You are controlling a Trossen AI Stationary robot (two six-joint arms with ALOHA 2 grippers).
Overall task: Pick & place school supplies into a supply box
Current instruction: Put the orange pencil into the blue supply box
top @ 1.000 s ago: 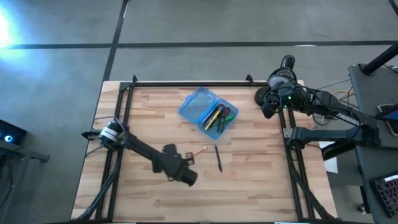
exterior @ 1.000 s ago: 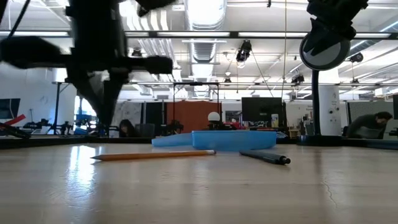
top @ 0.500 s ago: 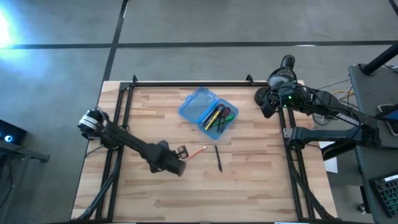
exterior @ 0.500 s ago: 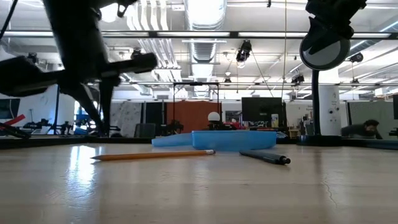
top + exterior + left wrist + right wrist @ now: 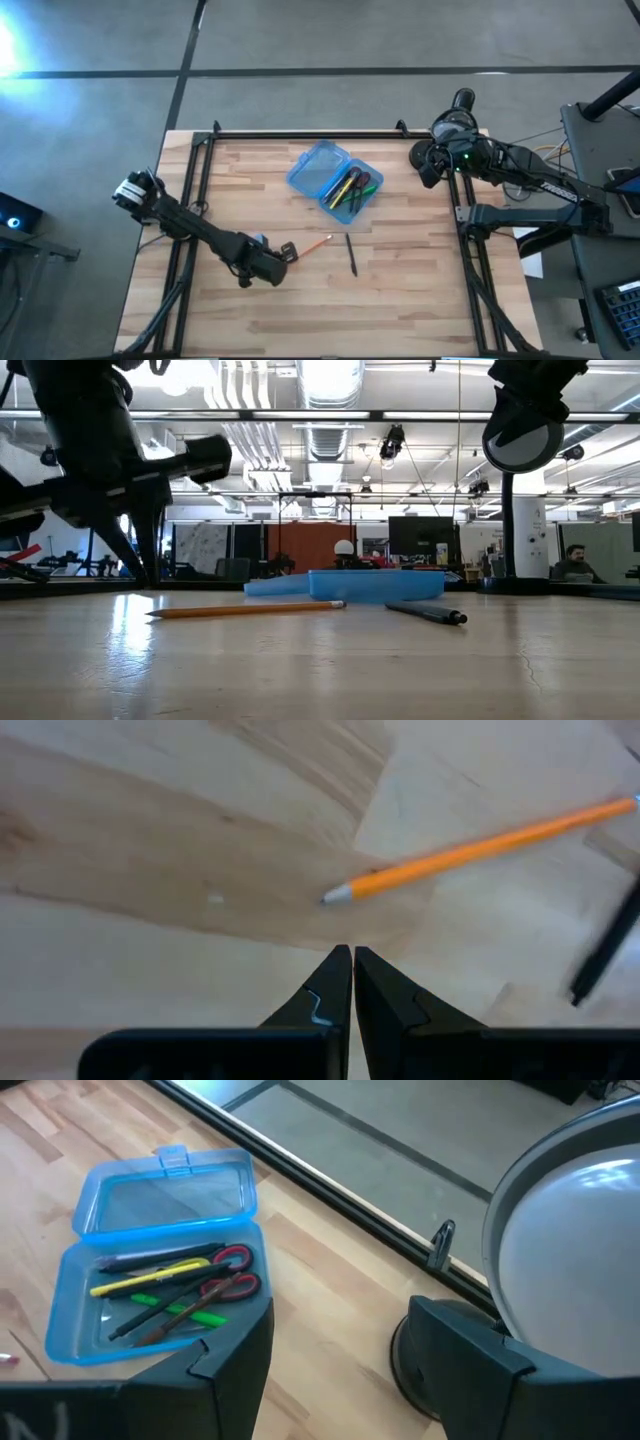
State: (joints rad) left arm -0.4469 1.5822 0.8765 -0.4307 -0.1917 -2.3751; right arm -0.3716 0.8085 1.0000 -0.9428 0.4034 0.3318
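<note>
Openly lying mid-counter: supply box (image 5: 335,181), both blue halves flat, holding pens and red-handled scissors (image 5: 232,1273). Just nearer, loose on the counter (image 5: 420,290): orange pencil (image 5: 316,244) and dark pen (image 5: 351,254), close but apart. Beside the pencil's tip: left tool (image 5: 351,965), fingers pressed together on nothing. Well off at the far right corner: right tool (image 5: 425,168), parked; its fingers part open.

The left arm reaches low across the bench, its pincer (image 5: 284,252) closed, fingertips (image 5: 338,970) pressed together. The right arm waits folded at the bench's far right edge, its pincer (image 5: 428,172) partly open.
</note>
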